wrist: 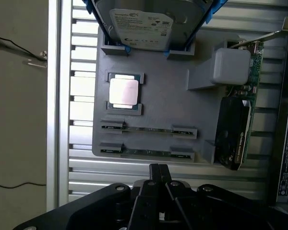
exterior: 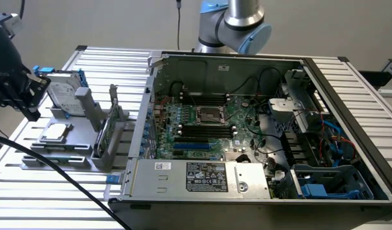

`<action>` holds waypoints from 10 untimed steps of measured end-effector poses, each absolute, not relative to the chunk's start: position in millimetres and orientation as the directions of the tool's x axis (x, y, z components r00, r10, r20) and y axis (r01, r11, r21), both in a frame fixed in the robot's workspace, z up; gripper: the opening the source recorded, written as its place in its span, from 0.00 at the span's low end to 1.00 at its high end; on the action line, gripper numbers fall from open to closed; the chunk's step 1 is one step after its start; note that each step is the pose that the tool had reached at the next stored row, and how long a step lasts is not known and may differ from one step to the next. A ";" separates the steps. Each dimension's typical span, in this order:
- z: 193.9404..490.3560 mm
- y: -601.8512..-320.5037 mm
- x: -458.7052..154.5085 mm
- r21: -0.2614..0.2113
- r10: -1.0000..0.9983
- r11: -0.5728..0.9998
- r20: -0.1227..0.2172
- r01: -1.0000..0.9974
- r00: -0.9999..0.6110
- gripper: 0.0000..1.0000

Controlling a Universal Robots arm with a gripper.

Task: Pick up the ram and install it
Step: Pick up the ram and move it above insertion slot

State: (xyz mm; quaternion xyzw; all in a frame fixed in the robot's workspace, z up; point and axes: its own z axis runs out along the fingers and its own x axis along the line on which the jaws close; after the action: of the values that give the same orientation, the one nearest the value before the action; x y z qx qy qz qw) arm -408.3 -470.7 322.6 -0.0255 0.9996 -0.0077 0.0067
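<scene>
- Hovering by one edge of the grey holder (wrist: 168, 100), your gripper (wrist: 158, 168) has its jaws pressed together and carries nothing.
- Just beyond the gripper, along that same edge of the holder, note the ram (wrist: 147, 152): a slim dark stick standing on its long edge in a slot, untouched.
- A second stick (wrist: 149, 129) sits parallel in the next slot, just beside the first.
- Toward the holder's middle, find the square silver processor (wrist: 124, 92) in its recess. The hard drive (wrist: 144, 21) with blue rails stands at the far edge, and an expansion card (wrist: 237, 134) stands along the side edge nearest the case.
- Farthest off, the open computer case (exterior: 247, 64) rests beside the holder on the slatted table (exterior: 119, 57). Its motherboard (exterior: 176, 115) shows black memory slots (exterior: 208, 129) on either side of the processor socket.
- Step in hand, as you may judge it: the approach to the pick, with nothing yet lifted or installed.
- The pick calls for jaws parted enough to straddle the stick's thin faces. They should be centred along its length and square to the slot, so the neighbouring stick is not snagged.
</scene>
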 end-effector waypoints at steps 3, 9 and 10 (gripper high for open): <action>322.6 -470.7 -408.4 -0.016 -0.051 0.999 -0.013 -0.051 -0.999 0.11; 319.1 -470.6 -413.3 -0.015 -0.065 0.998 -0.013 -0.065 -0.998 0.11; 317.6 -470.7 -413.6 -0.015 -0.080 0.997 -0.013 -0.080 -0.997 0.11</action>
State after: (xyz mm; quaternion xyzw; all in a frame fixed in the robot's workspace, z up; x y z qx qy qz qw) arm -413.6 -470.7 317.6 -0.0399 0.9992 -0.0070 0.0070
